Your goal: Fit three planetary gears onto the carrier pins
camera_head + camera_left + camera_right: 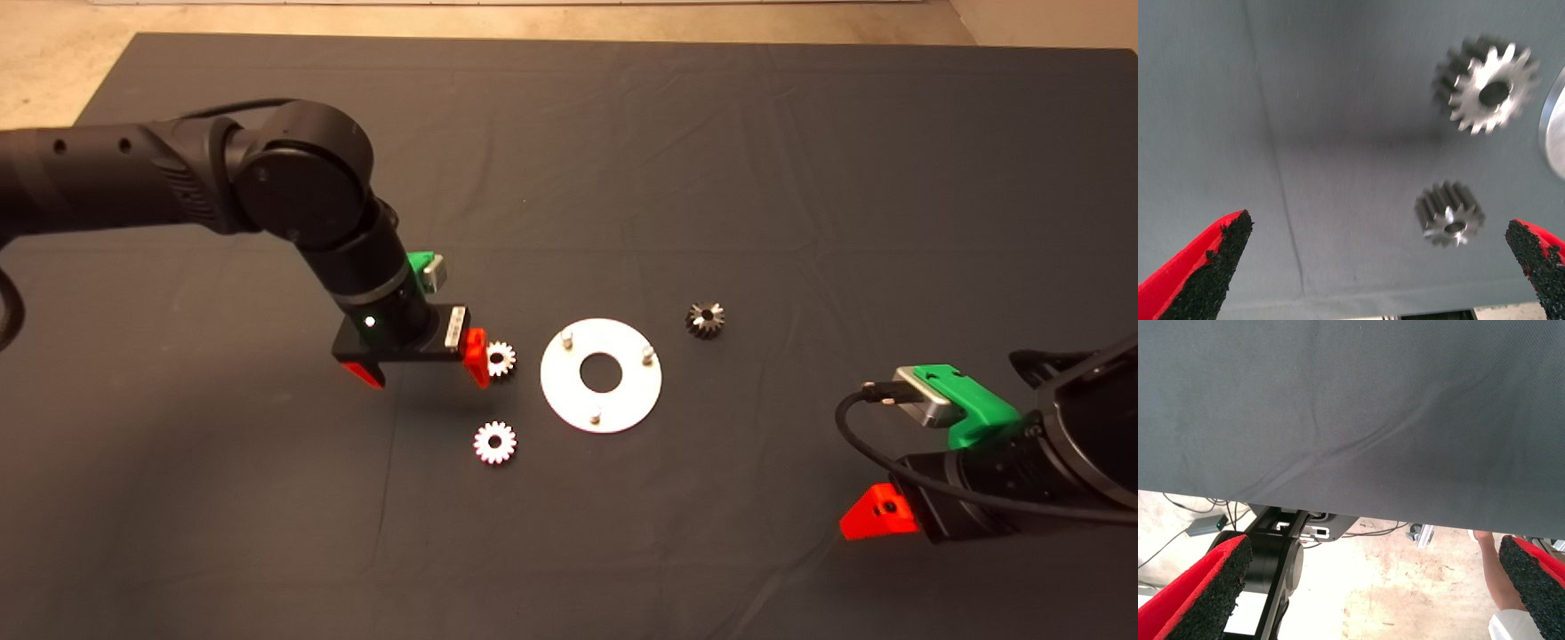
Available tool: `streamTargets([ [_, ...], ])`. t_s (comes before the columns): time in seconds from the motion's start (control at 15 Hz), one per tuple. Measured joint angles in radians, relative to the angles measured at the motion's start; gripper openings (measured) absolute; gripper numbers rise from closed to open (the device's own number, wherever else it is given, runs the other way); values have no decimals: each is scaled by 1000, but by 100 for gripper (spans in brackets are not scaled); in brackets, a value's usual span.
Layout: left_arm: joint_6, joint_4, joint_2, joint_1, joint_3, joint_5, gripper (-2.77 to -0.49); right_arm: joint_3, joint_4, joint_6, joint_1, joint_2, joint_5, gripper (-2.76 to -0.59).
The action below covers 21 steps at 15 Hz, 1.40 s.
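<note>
Dark mat (pixel 622 133) covers tabletop. Left pincer (pixel 418 369), fingers wide apart and holding nothing, hovers beside two planetary gears (pixel 500 358) left of carrier pins (pixel 566 336); third gear (pixel 705 319) lies far-right. Right pincer (pixel 1371 600), spread and empty, waits near-right.

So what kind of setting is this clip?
Likely a robotics lab bench: a table under a dark mat, bare concrete floor with loose cables beyond its edge, and only small gears beside a pinned disc.

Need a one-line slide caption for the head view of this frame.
Left tool, open, hovers beside one planetary gear; two more gears lie on the mat around the carrier disc, its pins bare; right tool waits.
</note>
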Motion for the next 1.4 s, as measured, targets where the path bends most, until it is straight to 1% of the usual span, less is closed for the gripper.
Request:
streamTargets([
  [0.13, 0, 4, 15, 0, -3, -1, -49, 0, 0, 0, 0, 0, 0, -60],
  [0.27, 0, 4, 44, 0, -5, -3, -49, 0, 0, 0, 0, 0, 0, -60],
  [0.4, 2, 4, 86, 0, -40, -6, -49, 0, 0, 0, 0, 0, 0, -60],
  [0.53, 23, 4, 109, 0, -77, -18, -49, 0, 0, 0, 0, 0, 0, -60],
  [0.67, 38, 4, 114, 0, -108, -20, -49, 0, 0, 0, 0, 0, 0, -60],
  [0.73, 58, 4, 113, 0, -122, -19, -49, 0, 0, 0, 0, 0, 0, -60],
  [0.8, 68, 4, 113, 0, -136, -20, -49, 0, 0, 0, 0, 0, 0, -60],
  [0.87, 81, 4, 113, 2, -150, -24, -49, 0, 0, 0, 0, 0, 0, -60],
  [0.93, 88, 5, 113, 11, -160, -29, -49, 0, 0, 0, 0, 0, 0, -60],
  [1.0, 89, 4, 115, 23, -163, -40, -49, 0, 0, 0, 0, 0, 0, -60],
  [1.07, 89, 4, 119, 31, -165, -43, -49, 0, 0, 0, 0, 0, 0, -60],
  [1.27, 88, 4, 134, 35, -167, -46, -49, 0, 0, 0, 0, 0, 0, -60],
  [1.4, 89, 4, 139, 47, -167, -53, -49, 0, 0, 0, 0, 0, 0, -60],
])
